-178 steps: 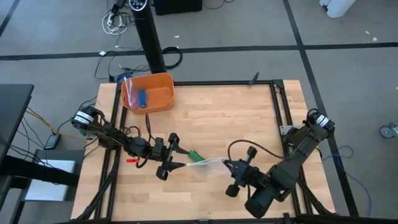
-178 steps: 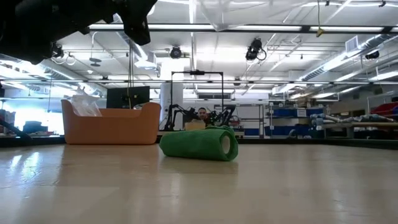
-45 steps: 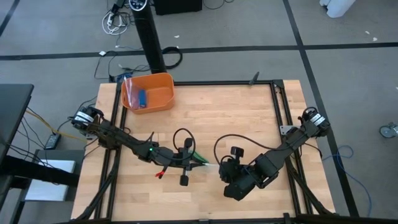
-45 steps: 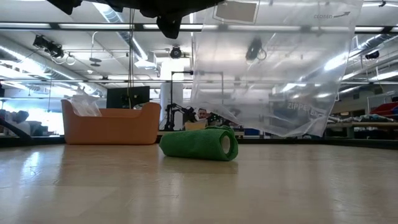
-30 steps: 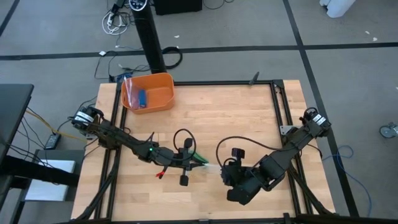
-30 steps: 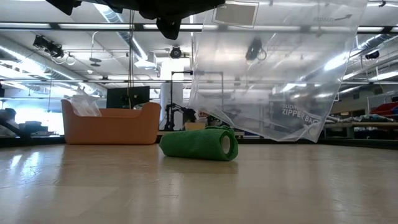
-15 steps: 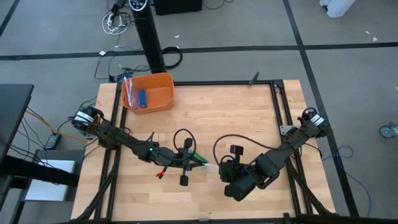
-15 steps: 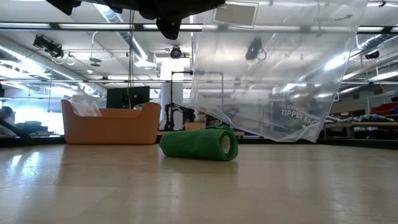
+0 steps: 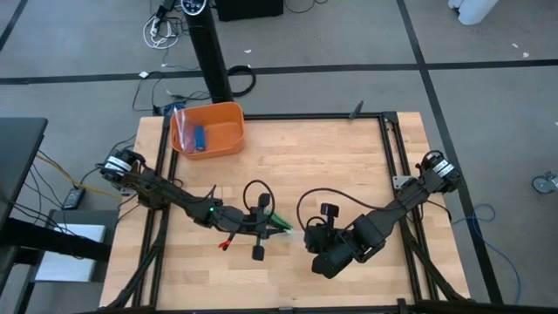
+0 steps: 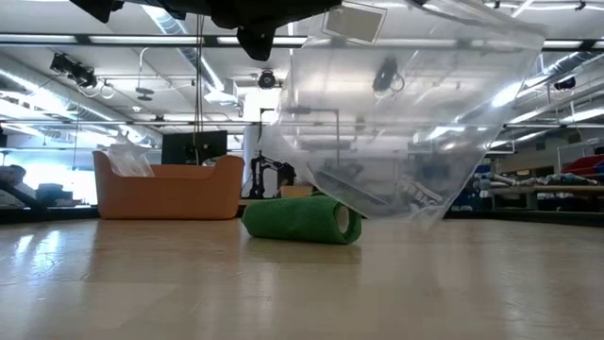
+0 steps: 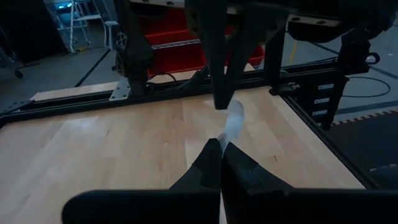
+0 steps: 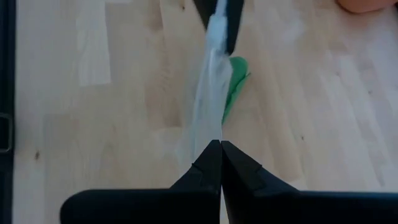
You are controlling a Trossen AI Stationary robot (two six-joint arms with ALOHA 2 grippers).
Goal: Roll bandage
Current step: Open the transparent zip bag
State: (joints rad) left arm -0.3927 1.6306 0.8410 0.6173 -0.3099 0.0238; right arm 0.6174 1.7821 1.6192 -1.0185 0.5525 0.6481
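The bandage is a bright green roll [image 10: 302, 219] lying on its side on the wooden table, partly under my left gripper in the high view [image 9: 277, 219]. A clear plastic bag [image 10: 406, 123] hangs between my two grippers, above and just in front of the roll. My left gripper [image 11: 221, 155] is shut on one end of the bag's upper edge. My right gripper [image 12: 221, 149] is shut on the other end, and the two face each other closely near the table's middle [image 9: 296, 232]. Neither gripper touches the roll. My left gripper pinches the bag's upper edge [image 11: 228, 134] between its two fingers, coming nearly level from the table's left. The bag runs as a narrow bunched strip toward the other gripper. My right gripper pinches the same edge [image 12: 213, 127] between its fingers, slanting down from the table's right. The bag hangs below, bulged and slack.
An orange bin [image 9: 228, 131] at the far left holds a small blue item [image 9: 200, 137] and crinkled clear plastic. A small red piece [image 9: 225, 244] lies by my left arm. Black frame rails [image 9: 392, 157] edge the table. Bare wood lies across the far half.
My right gripper has moved a little down and toward my left gripper. The bag, which hung as a flat sheet, has gone slack and bulged. Its lower edge has dropped closer to the table in front of the roll. The roll has not moved.
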